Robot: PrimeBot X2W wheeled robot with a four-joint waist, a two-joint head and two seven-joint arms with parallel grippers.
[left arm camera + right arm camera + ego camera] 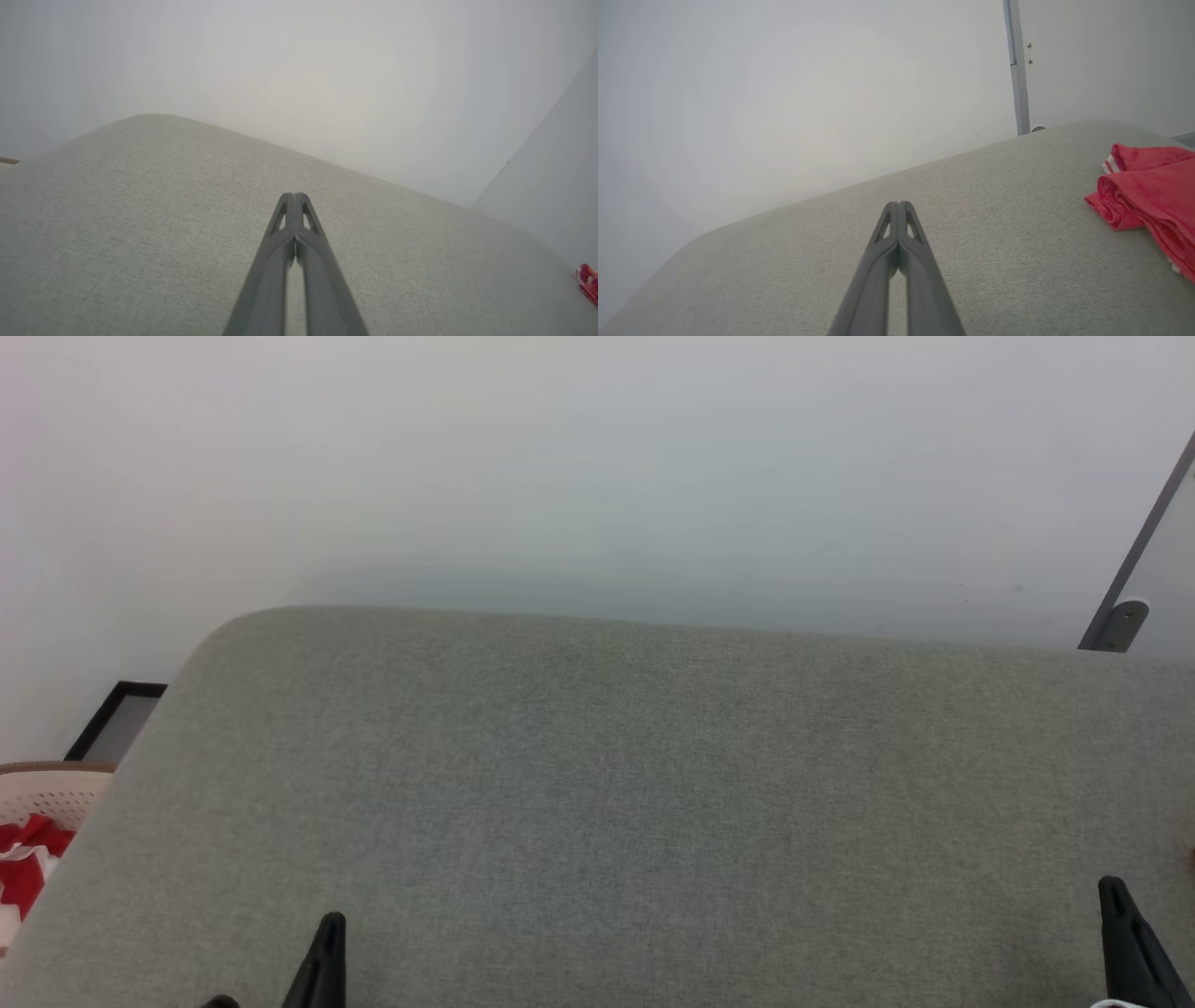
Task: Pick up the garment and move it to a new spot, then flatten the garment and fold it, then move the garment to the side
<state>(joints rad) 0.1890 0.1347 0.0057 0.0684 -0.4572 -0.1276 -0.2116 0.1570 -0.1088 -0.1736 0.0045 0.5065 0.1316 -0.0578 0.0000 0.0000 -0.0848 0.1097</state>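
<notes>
**Jaws pressed together, both empty**

Left gripper (295,196) and right gripper (899,204) point along the grey cushion (971,242), each with its fingers closed on nothing. The garment (1148,196) lies folded in layers on the cushion, off to the right gripper's right and apart from it. Reaching in with shut fingers would likely shove the cloth rather than pinch it. The red cloth in the basket (47,793) could also be mistaken for it.

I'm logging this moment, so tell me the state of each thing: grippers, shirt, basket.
Left gripper: shut, empty.
Right gripper: shut, empty.
Shirt: folded in layers, lying on the grey cushion, untouched.
Basket: holding a bunched red-and-white cloth.
</notes>
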